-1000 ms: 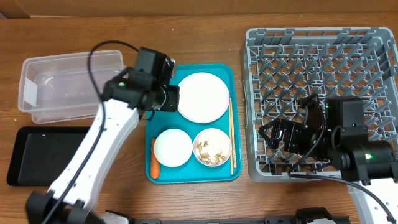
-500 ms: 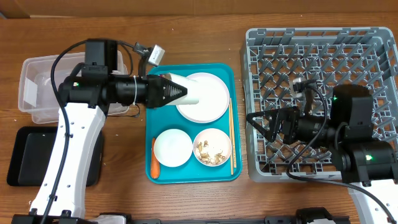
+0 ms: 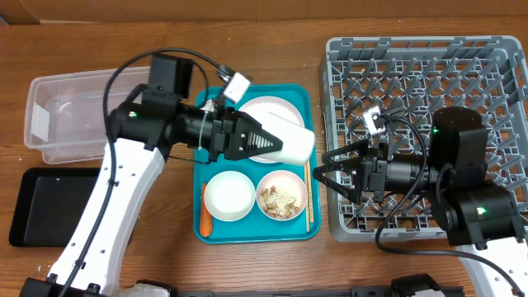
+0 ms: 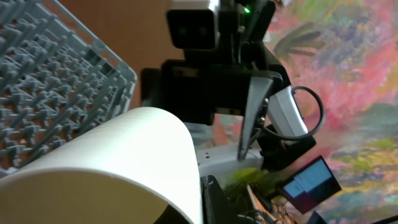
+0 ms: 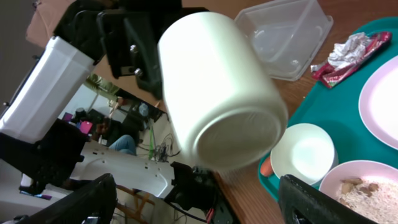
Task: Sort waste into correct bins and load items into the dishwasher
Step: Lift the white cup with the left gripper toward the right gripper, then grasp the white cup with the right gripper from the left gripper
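Above the teal tray (image 3: 247, 233) at the middle of the wooden table (image 3: 247, 37), the left hand (image 3: 268, 139) is clamped on a white cup (image 3: 295, 142). The cup is held in the air on its side, with its base pointing right toward the grey dish rack (image 3: 429, 82). The right hand (image 3: 322, 165) reaches left from the rack's near left edge, close to the cup. Its two fingers are spread wide apart and hold nothing.

Seen from overhead, the teal tray carries these things:
- a large white plate (image 3: 276, 111), partly covered by the left arm and the cup
- a white bowl (image 3: 229, 196)
- a second bowl (image 3: 281, 195) holding beige rice scraps
- a pair of chopsticks (image 3: 308, 198) along the right edge
- an orange carrot (image 3: 205, 216) along the left edge

A clear tub (image 3: 82, 111) sits at the far left of the table, with a black tray (image 3: 49, 206) in front of it.

The right wrist view shows something the overhead view hides. A crumpled red-and-white wrapper (image 5: 351, 56) with white tissue lies on the tray's corner nearest the tub, under the left arm. This view also looks straight at the cup's round, flat base, with the right hand's own fingers showing at the lower left and lower right edges.

The left wrist view shows the cup's curved side filling the lower left. The rack's pegs are behind it, and the black right hand faces the camera head-on.
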Controlling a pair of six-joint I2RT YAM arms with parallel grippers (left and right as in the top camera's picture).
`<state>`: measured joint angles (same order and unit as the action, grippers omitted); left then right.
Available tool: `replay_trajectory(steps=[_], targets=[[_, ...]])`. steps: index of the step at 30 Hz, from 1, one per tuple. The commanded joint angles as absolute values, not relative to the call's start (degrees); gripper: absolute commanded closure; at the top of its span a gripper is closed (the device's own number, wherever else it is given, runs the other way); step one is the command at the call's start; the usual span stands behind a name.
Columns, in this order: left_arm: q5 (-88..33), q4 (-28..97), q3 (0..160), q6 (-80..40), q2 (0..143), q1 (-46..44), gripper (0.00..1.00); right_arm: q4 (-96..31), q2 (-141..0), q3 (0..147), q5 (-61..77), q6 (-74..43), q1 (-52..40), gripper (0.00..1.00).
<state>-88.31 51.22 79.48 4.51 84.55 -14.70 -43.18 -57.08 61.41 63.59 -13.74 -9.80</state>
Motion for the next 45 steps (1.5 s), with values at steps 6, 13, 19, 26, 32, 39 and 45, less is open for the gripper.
replay_trajectory(steps=[6, 13, 19, 26, 32, 39, 45], targets=[[-90.56, 50.94, 80.53, 5.56, 84.42, -17.02, 0.96, -41.98, -59.79, 62.74, 60.47, -13.78, -10.96, 0.14], [-90.54, 49.01, 80.53, 5.58, 84.42, -20.29, 0.96, -37.98, -60.47, 62.74, 60.66, -13.74, -16.29, 0.15], [-90.56, 49.01, 80.53, 5.06, 84.42, -20.43, 0.96, -37.76, -60.47, 62.74, 56.58, -13.74, -18.31, 0.32], [-90.59, 49.04, 80.53, 4.67, 84.4, -20.38, 0.96, -38.2, -60.45, 62.74, 55.94, -13.54, -18.26, 0.3], [-90.59, 49.06, 80.53, 4.67, 84.4, -20.38, 0.96, -38.48, -58.83, 62.74, 55.29, -11.81, -18.26, 0.03], [-90.59, 49.04, 80.53, 4.67, 84.4, -20.38, 0.96, -37.17, -54.43, 62.76, 50.3, -12.05, -18.26, 0.02], [-90.59, 49.06, 80.53, 4.64, 84.4, -20.38, 0.96, -37.93, -54.28, 62.74, 50.15, -13.58, -18.26, 0.0]])
